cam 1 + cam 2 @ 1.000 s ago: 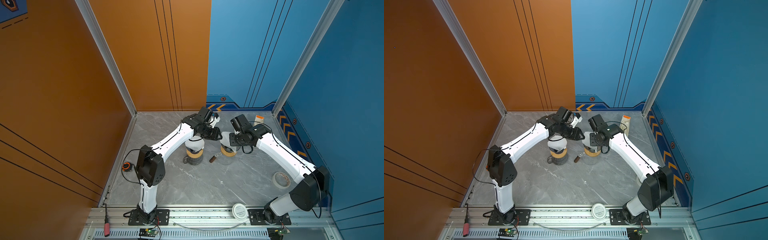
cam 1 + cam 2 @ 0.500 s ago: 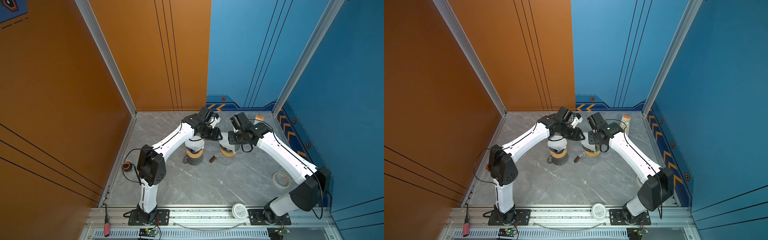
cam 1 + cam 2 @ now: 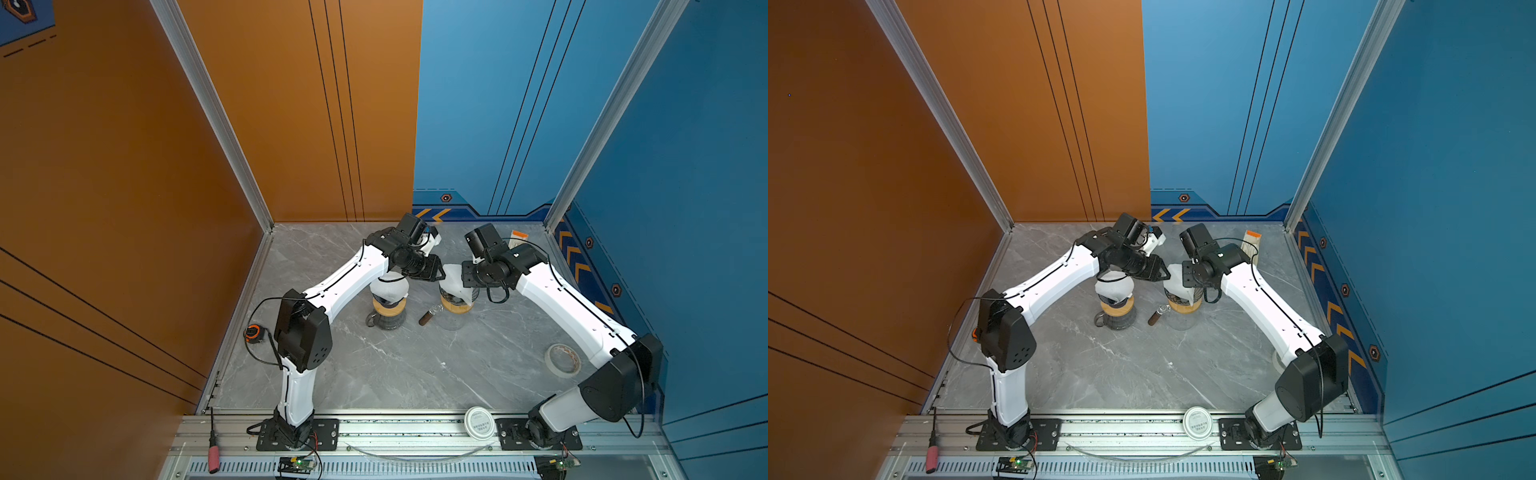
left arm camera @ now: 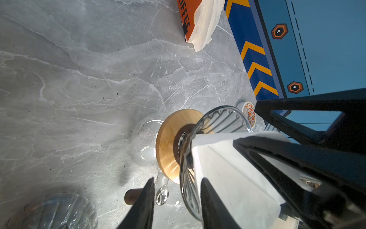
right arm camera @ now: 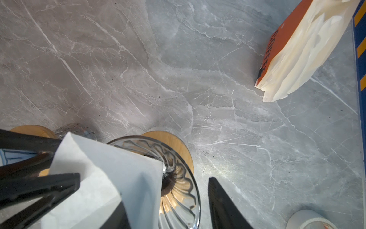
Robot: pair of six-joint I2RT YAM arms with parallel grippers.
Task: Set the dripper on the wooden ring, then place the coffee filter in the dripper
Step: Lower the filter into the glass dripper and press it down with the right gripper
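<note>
Coffee filter (image 3: 454, 279): tilted across the dripper's rim, not seated inside. Left gripper (image 4: 177, 184) and right gripper (image 5: 166, 192) flank it, both jaws parted. Scoop (image 3: 428, 318) lies just left.

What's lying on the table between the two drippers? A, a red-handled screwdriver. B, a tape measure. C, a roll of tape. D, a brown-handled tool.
D: in a top view the brown-handled tool lies on the table between the left dripper and the right dripper.
</note>
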